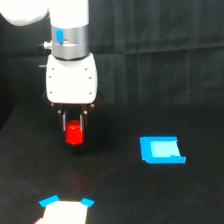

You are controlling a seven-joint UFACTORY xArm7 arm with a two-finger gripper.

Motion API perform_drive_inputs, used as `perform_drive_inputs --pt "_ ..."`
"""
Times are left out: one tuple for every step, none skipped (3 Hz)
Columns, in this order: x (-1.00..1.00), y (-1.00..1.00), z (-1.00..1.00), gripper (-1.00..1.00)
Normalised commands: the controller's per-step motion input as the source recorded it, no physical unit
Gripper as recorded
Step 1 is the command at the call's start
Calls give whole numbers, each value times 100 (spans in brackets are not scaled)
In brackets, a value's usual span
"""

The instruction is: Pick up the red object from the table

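- The gripper (74, 131) points straight down, its two thin dark fingers (63, 121) standing either side of the red object (74, 133), clasping it between them.
- The red object is a small, bright red-orange stubby block, narrower than the white housing over it. It sits upright between the fingers, its top a clear gap below the gripper body.
- Whether the block's bottom edge still touches the table (120, 195) or hangs just clear of it, I can't tell from here; the glossy black surface directly under it shows only a faint dull reflection.
- Above the fingers is the white, boxy gripper body (71, 80), and above that a silver-grey wrist ring (70, 42) with a small blue mark, then the white arm (45, 12) running up and off toward the exterior view's left.
- Well apart from the red object, toward the exterior view's right and a little nearer the camera, a flat blue square piece (161, 150) lies on the table.
- Nearer the camera than the red object, almost straight below it at the bottom edge, is a pale, washed-out shape with blue corners (66, 209); too bright to make out.
- Behind everything hangs a black cloth backdrop (160, 45).
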Motion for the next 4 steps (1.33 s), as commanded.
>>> perform_drive_inputs --pt "18 -17 100 -67" --pt "-48 -17 97 -67" --pt "1 28 59 -92" --pt "41 -25 98 -44"
